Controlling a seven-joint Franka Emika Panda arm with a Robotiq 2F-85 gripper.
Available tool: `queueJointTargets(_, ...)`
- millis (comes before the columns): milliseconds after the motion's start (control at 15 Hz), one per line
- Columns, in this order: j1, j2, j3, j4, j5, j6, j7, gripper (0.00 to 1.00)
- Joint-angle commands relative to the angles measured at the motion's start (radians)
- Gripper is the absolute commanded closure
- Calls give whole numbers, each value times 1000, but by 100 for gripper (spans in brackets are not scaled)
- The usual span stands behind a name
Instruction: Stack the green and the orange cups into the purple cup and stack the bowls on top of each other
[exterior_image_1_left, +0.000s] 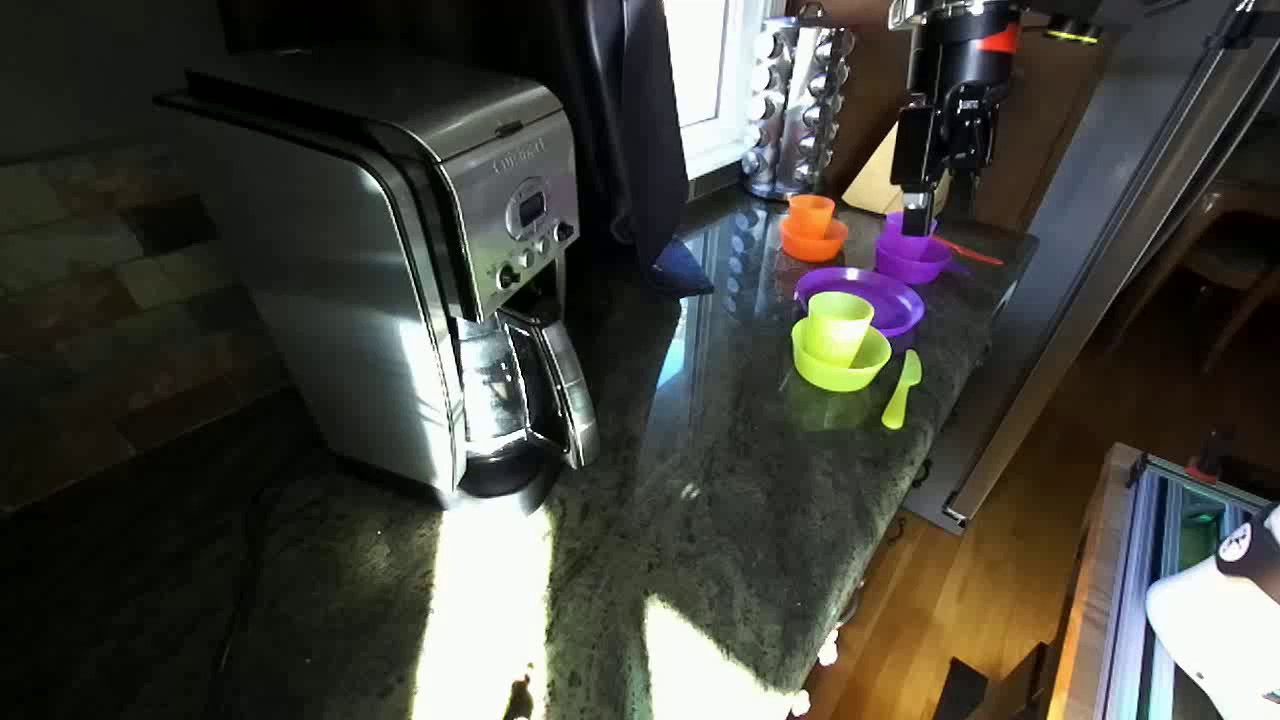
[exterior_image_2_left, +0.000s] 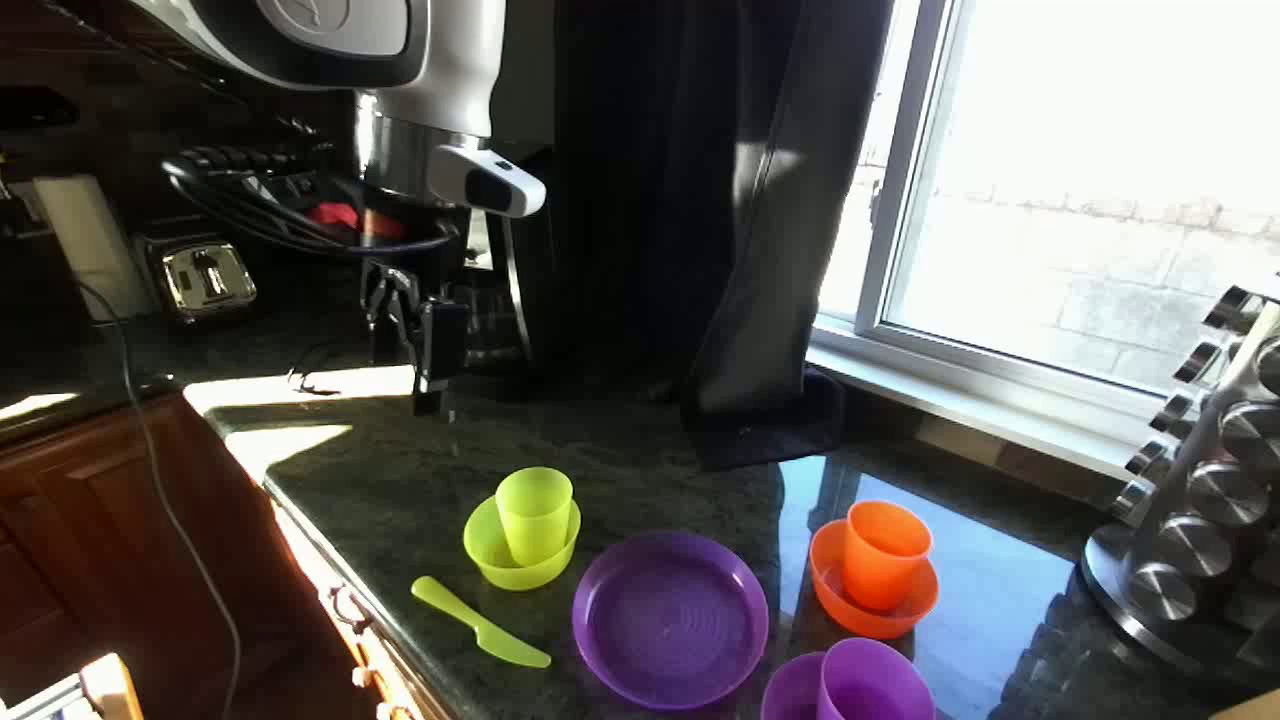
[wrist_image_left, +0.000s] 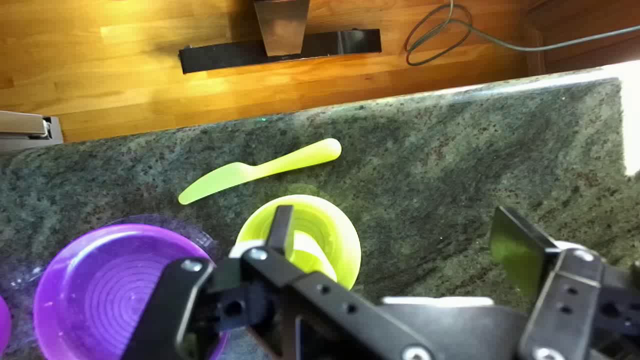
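Hovering above a dark stone counter (wrist_image_left: 430, 175), the Robotiq gripper (wrist_image_left: 396, 230) spreads its jaws wide, nothing between them. Below it and off to 1 side, the lime green cup (exterior_image_2_left: 535, 515) stands in the lime green bowl (exterior_image_2_left: 518, 578). Picking up that cup appears to be the step in hand; the next move likely calls for centering over it, lowering, then pinching its wall. Farther from the tool, beyond the purple plate (exterior_image_2_left: 670, 620), the orange cup (exterior_image_2_left: 884, 555) sits in the orange bowl (exterior_image_2_left: 866, 624) and the purple cup (exterior_image_2_left: 872, 685) in the purple bowl (exterior_image_2_left: 792, 690); neither stack shows yet. On view: 3 cups, 3 bowls, 1 plate, 1 lime green knife (exterior_image_2_left: 482, 625).
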Motion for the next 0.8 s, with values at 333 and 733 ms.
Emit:
queueJointTargets(333,-17,-6,9,-21,-10,46,23,0)
queueJointTargets(733,-52,-31,-18,-146,-15,377,-7,0)
